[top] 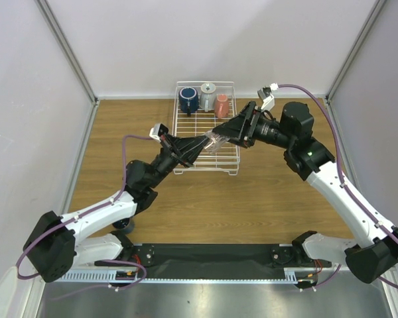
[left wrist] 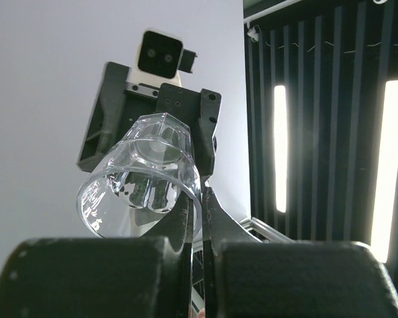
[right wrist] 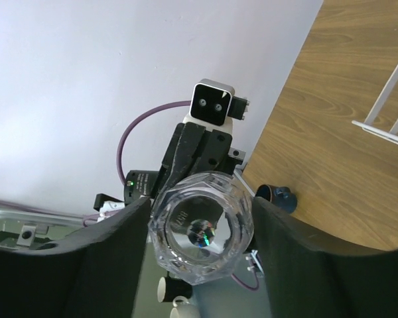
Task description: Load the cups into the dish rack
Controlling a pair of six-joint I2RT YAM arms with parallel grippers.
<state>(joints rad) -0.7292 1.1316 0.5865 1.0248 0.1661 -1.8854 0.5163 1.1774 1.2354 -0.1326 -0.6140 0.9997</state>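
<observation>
The clear glass tumbler (top: pixel 215 141) hangs on its side above the front of the white wire dish rack (top: pixel 205 172). My left gripper (left wrist: pixel 200 199) is shut on its rim, one finger inside the tumbler (left wrist: pixel 139 179) and one outside. My right gripper (right wrist: pixel 200 218) faces it, and its fingers (right wrist: pixel 129 232) are closing on both sides of the tumbler's base (right wrist: pixel 200 235). Upside down at the back of the rack stand a navy mug (top: pixel 188 99), a light grey mug (top: pixel 207 96) and a salmon-pink cup (top: pixel 221 105). A small dark blue cup (right wrist: pixel 278 197) lies on the wooden table.
Both arms (top: pixel 152 172) (top: pixel 278 132) meet nose to nose over the rack's front half. Grey walls and metal posts close the table at the back and sides. A black base strip (top: pixel 212 255) runs along the near edge.
</observation>
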